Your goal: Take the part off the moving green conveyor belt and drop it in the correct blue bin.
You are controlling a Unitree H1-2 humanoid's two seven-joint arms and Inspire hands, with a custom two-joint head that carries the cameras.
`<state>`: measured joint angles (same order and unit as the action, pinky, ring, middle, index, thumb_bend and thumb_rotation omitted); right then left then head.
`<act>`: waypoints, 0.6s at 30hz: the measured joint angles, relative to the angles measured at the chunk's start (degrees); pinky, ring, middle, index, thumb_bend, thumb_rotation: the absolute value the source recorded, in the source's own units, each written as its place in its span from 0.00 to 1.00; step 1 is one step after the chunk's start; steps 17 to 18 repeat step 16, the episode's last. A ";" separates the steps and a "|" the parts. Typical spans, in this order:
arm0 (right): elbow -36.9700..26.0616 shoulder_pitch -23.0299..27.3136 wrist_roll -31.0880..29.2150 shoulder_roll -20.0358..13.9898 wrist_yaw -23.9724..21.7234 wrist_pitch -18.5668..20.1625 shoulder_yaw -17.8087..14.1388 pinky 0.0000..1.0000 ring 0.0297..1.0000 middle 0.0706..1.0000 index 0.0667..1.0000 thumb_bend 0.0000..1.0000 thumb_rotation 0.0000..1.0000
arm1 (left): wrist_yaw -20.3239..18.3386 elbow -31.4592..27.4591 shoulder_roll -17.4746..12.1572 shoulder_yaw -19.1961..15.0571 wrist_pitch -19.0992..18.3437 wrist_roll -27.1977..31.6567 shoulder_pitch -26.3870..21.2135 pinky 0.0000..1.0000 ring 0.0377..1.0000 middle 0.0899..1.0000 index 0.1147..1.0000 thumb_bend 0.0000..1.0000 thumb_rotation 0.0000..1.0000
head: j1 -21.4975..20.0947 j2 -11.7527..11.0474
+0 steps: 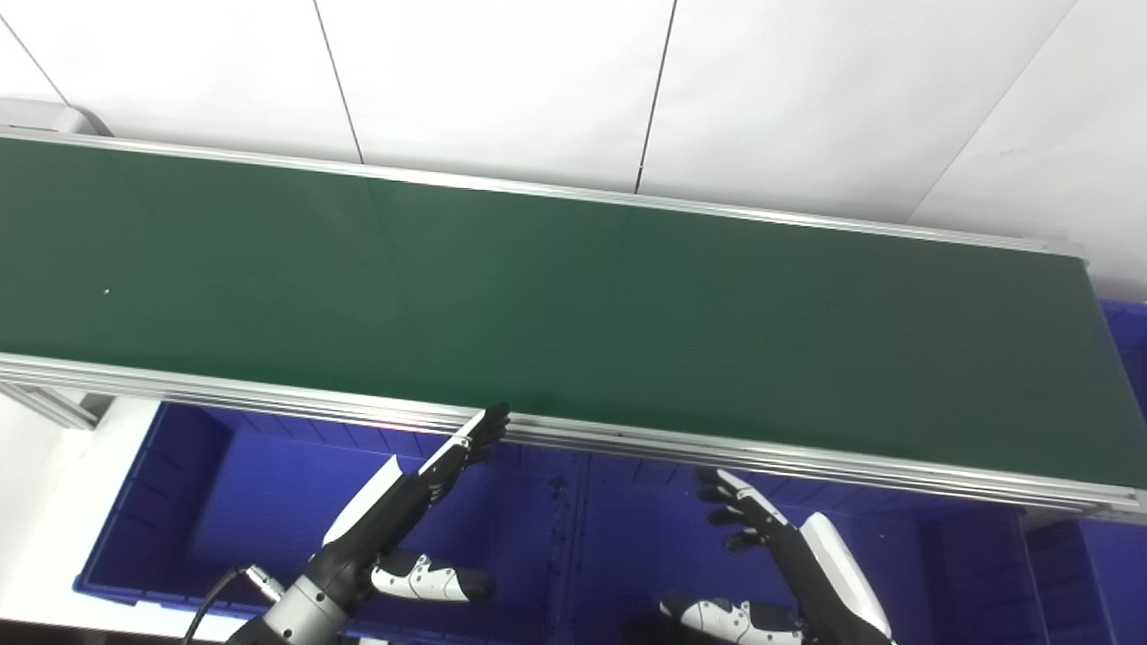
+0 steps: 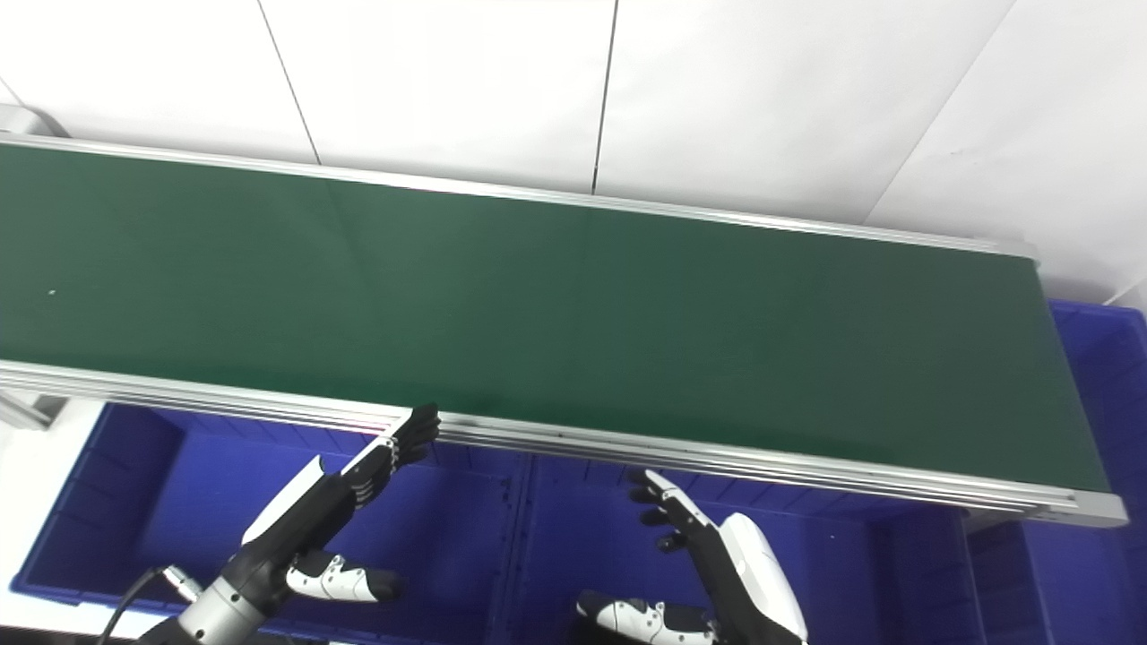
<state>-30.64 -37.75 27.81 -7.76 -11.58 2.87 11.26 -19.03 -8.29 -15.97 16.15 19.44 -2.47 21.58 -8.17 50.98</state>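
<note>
- Green conveyor belt: runs from 9 o'clock to 3 o'clock, sloping slightly down toward 4 o'clock. Surface bare apart from a tiny white speck near the 9 o'clock end. No part can be seen on it in either view.
- View difference: the right eye view shows more of the blue bin past the belt's 3 o'clock end, including its far rim; the left eye view shows only a sliver of it at the frame edge. The left eye view shows more of the grey housing at 10 o'clock.
- Aluminium rail: borders the belt's near edge, overhanging the bins below.
- Left bin: below the rail at 7 o'clock, open interior, rim meeting white floor at 8 o'clock.
- Middle bin: below the rail at 6 o'clock, parted from the left bin by a wall.
- Left hand: fingers straight and pressed together, fingertips just at the rail's near edge, thumb held apart toward 4 o'clock; holds nothing; above the left bin.
- Right hand: fingers slightly curled and spread, pointing toward 11 o'clock, just short of the rail, thumb low; holds nothing; above the middle bin.
- White wall panels: behind the belt at 12 o'clock.
</note>
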 measured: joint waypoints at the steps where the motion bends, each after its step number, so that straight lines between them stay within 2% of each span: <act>1: 0.72 -0.13 -0.61 0.35 0.89 -0.49 0.27 0.72 0.81 0.85 0.93 0.70 0.48 | 0.04 0.40 0.22 -0.10 0.02 0.03 -0.04 0.95 0.99 1.00 1.00 0.80 0.61 | -0.26 -0.18; 9: 4.61 0.26 -0.06 0.83 3.82 -1.68 2.89 0.75 0.83 0.87 0.95 0.75 0.53 | 0.05 1.32 0.82 -1.15 0.04 0.99 0.05 0.94 0.98 1.00 1.00 0.80 0.61 | -0.62 -0.97; 12: 5.47 0.62 0.18 0.73 4.99 -2.06 3.19 0.79 0.86 0.90 0.96 0.77 0.55 | 0.06 1.45 1.03 -1.39 0.26 0.97 0.10 0.94 0.98 1.00 1.00 0.80 0.63 | -0.44 -1.23; 18: 6.47 1.07 0.01 0.55 5.67 -2.75 3.66 0.79 0.86 0.91 0.97 0.78 0.57 | 0.05 1.58 1.04 -1.48 0.64 0.93 0.13 0.93 0.98 1.00 1.00 0.81 0.64 | -0.62 -1.76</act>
